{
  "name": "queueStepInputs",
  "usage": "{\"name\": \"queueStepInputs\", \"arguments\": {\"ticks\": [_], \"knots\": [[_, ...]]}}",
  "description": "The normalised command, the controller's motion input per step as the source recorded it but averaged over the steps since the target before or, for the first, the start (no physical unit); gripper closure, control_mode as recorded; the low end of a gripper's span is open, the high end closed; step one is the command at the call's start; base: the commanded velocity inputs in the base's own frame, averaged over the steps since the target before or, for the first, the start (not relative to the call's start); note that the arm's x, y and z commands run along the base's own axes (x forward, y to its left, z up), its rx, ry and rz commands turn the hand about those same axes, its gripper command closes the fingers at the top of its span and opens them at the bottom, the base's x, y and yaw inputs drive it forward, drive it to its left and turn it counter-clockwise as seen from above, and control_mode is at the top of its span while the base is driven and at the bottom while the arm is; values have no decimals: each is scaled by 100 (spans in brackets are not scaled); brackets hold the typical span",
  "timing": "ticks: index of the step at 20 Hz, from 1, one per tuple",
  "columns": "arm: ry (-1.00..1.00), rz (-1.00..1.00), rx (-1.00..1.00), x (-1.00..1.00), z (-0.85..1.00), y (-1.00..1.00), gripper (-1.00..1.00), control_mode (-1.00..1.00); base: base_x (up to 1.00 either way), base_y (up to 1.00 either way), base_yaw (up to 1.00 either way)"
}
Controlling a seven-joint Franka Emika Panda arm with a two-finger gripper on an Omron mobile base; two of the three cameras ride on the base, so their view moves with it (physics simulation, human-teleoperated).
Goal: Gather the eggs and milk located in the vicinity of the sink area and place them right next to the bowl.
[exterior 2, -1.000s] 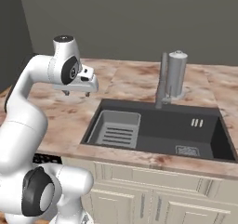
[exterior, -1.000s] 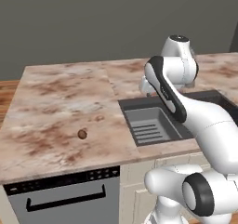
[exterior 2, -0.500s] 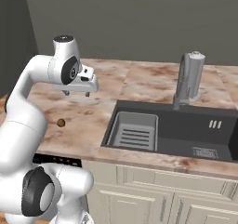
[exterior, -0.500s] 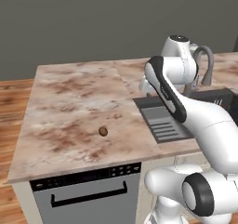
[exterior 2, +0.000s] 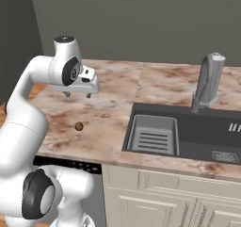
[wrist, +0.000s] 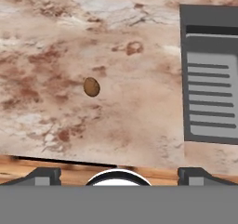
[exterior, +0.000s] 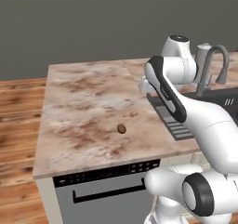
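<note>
Hand view looks down on one egg (wrist: pixel 91 87) lying alone on the marbled surface (wrist: pixel 130 111), toward its front edge and well apart from the sink (wrist: pixel 211 74) at the right. From the left base view the egg (exterior: pixel 122 128) sits on open stone to the left of the sink. The gripper (exterior 2: pixel 77 94) hangs high above the surface, roughly over the egg and holding nothing; its fingers (wrist: pixel 44 175) stand wide apart, probably readied for a drop onto the egg, though only their tips are visible. Judging by this, the egg pickup is not yet begun. The faucet (exterior 2: pixel 207 82) rises behind the sink.
</note>
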Motion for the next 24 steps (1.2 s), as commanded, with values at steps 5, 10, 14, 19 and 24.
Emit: {"name": "queueStepInputs", "arguments": {"ticks": [5,10,14,19,24], "knots": [[0,0,0,0,0,0,-100,100,0,41,0],[-1,0,0,0,0,11,-100,-100,0,21,0],[-4,0,0,2,-5,11,-100,-100,0,0,0],[-1,0,0,19,-26,3,-100,-100,0,0,0],[0,0,0,20,-37,0,-100,-100,0,0,0]]}}
